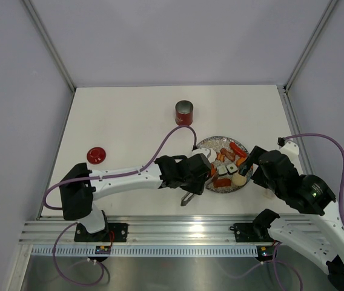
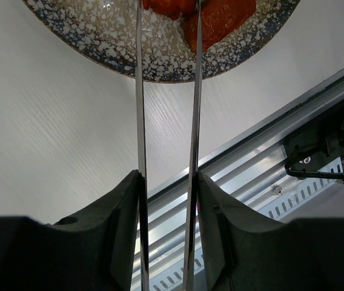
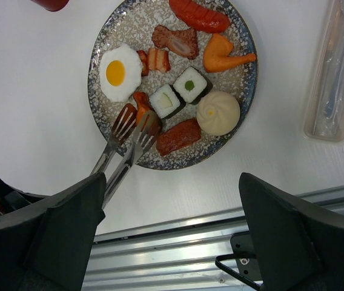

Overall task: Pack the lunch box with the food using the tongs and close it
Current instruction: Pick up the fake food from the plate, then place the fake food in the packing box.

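- Top external view: a metal rail [image 1: 172,227] is seen along the near edge of the counter [image 1: 129,121], and both arms are bent over it toward the plate [image 1: 211,140].
- The left pincer [image 2: 169,179] is closed on the tongs [image 2: 140,109]. One black finger [image 2: 123,218] is pressed against the outside of each thin arm, and a gap is seen between the two arms.
- The joined end of the tongs is pointed toward the rail. Their slotted tips are laid on the near left part of the plate, and a small orange piece [image 3: 140,102] is touched by them.
- The right pincer [image 3: 172,182] is held wide open above the right rim of the plate, and nothing is gripped by it.
- The food is gathered on the speckled plate. A fried egg [image 3: 120,71] is placed at the left, two sushi rolls [image 3: 166,100] in the middle and a pale bun [image 3: 218,112] to the right of them.
- A red sausage piece [image 3: 178,136] is laid near the rim, just beside the tips of the tongs.
- Farther on the plate, a brown meat piece [image 3: 175,39], an orange carrot piece [image 3: 220,54] and a long sausage [image 3: 199,15] are seen.
- A clear long case [image 3: 335,73] is laid on the counter to the right of the plate, apart from it.
- The red lid [image 1: 95,155] is laid flat on the counter, well to the left of the plate.
- Farthest, the lunch box [image 1: 184,113] is stood upright and uncovered beyond the plate, well apart from its lid.
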Robot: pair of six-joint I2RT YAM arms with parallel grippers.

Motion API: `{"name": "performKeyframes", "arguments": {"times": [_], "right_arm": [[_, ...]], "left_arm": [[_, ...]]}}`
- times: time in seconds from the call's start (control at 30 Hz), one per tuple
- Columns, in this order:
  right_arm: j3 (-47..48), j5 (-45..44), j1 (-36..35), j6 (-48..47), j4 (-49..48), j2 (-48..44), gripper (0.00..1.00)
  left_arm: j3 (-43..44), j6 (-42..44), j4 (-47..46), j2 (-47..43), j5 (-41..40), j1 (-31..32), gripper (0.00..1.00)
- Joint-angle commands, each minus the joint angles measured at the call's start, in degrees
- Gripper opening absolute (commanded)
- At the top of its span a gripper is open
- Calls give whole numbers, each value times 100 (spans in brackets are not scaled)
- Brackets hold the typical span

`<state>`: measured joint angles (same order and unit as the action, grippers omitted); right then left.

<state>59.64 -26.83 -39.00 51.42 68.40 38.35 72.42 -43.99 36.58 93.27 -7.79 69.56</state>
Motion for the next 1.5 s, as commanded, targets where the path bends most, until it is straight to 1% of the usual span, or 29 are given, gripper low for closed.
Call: {"name": "performKeyframes", "arguments": {"times": [0.0, 0.1, 0.13, 0.17, 0.4, 0.67, 0.8, 1.0, 1.2, 1.27, 1.33, 1.47], "right_arm": [[4, -33, -46, 88, -108, -29, 100], [-22, -7, -37, 88, -143, -12, 99], [-31, -7, -37, 88, -152, -20, 99], [-31, 2, -37, 88, -160, -12, 99], [-66, 29, -37, 88, -187, -3, 99], [-75, 37, -46, 123, -178, -38, 99], [-40, 20, -37, 123, -134, -64, 100], [118, -103, -46, 105, 42, -117, 99], [127, -103, -46, 96, 77, -126, 99], [136, -94, -37, 79, 68, -100, 99], [171, -94, -46, 44, 50, -82, 99], [224, -103, -37, -18, 33, -12, 100]], "left_arm": [[342, -48, 86, -222, -363, 49, 32], [369, -49, 218, -415, -442, 75, 25], [369, -5, 236, -459, -434, 75, 20], [386, 13, 271, -546, -425, 84, 13], [360, 74, 403, -828, -513, 102, 0], [430, 109, 341, -943, -513, 102, 0], [833, 302, 543, -1048, -793, 93, 0], [1326, 785, 657, -1110, -733, -179, 0], [1968, 1233, 763, -908, -408, -934, 0], [2213, 1313, 798, -811, -267, -1356, 0], [2329, 1410, 763, -671, -74, -1733, 0], [2601, 1568, 702, -372, 67, -2200, 0]]}}
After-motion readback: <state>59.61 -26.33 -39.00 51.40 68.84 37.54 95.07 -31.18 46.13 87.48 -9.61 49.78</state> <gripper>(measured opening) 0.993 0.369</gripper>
